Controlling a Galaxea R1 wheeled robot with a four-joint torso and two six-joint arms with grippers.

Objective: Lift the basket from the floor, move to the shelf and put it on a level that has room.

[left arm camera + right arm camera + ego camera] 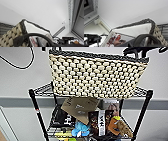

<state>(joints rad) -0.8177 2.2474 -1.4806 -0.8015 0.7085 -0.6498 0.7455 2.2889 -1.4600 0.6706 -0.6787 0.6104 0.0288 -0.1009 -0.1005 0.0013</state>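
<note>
While the basket (97,74) fills the head view, both end effector grips stay unreadable.
Its base hides the shelf's (37,109) top level (43,89).

Bright, even indoor light; soft blur throughout, faint shadows, no glare.

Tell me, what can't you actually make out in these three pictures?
- Whether the cream and dark checkered woven basket rests on the black wire rack's top tier: head view, the basket's body covers that tier.
- How the arms hold the basket: head view, cut off by the top edge.
- What the red and white things in the basket are: right wrist view, blurred.
- The packages on the lower tier: head view, labels too blurred to read.
</note>
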